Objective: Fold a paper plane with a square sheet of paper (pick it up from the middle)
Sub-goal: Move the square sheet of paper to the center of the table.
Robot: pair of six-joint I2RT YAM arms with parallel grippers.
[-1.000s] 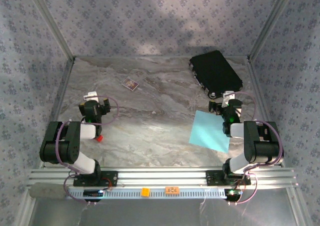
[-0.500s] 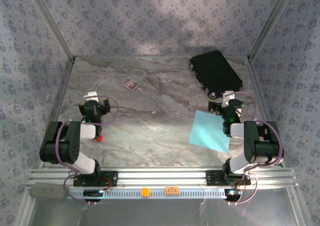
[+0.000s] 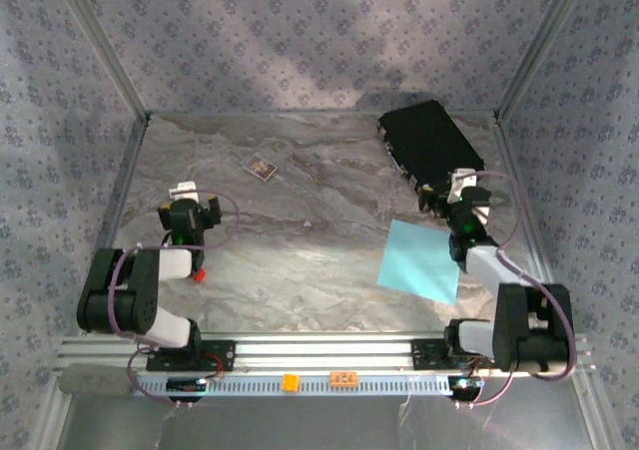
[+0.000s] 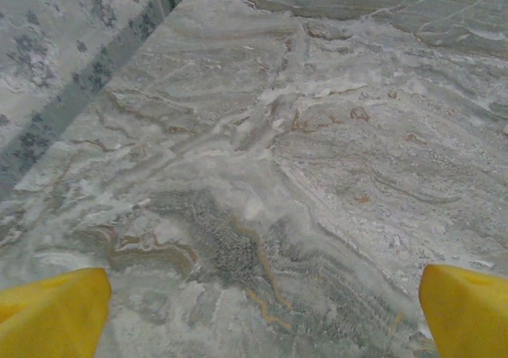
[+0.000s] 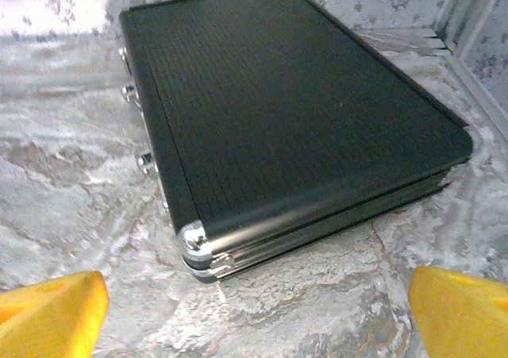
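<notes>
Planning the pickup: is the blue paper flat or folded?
Flat: the square sheet of paper lies spread on the table, no crease visible.

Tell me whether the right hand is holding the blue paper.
No, the right hand stands open by the black case, while the square sheet of paper lies flat on the table.

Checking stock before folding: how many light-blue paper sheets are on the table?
1. The square sheet of paper lies flat on the near-right part of the table, nearer the arms than the black case. A second sheet stacked exactly under it would be hidden.
</notes>
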